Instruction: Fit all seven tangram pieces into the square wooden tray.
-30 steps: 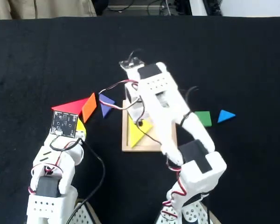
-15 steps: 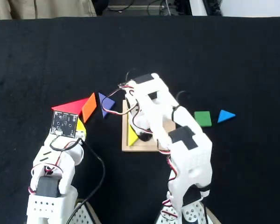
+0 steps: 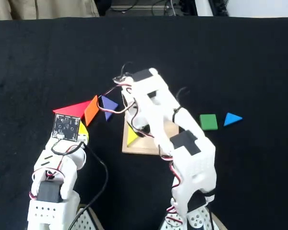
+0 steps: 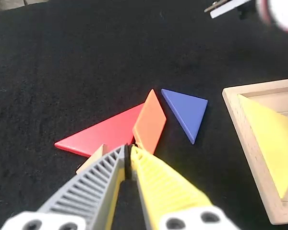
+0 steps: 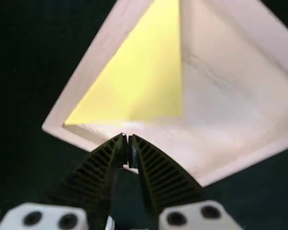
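The square wooden tray [image 3: 149,147] lies mid-table with a large yellow triangle [image 3: 131,136] flat in its left part. My right gripper [image 5: 126,144] is shut with nothing in it. Its tips are low at the tray's wall [image 5: 62,128], just beside the yellow triangle [image 5: 144,81]. My left gripper [image 4: 128,151] is also shut and holds nothing. It hovers at the near edge of the orange parallelogram [image 4: 150,122], with the red triangle [image 4: 103,135] and the blue-violet triangle [image 4: 186,111] on either side of that piece. The same group lies left of the tray: red triangle [image 3: 73,109], orange parallelogram [image 3: 91,110], blue-violet triangle [image 3: 108,106].
A green square [image 3: 209,121] and a small blue triangle [image 3: 233,118] lie on the black cloth to the right of the tray. The right arm [image 3: 156,108] arches over the tray and hides much of it. The table's far half is bare cloth.
The right arm has swung left and folded down over the tray. The tray has slid a little left and turned, and the yellow triangle now sits against its left side. The left arm is still.
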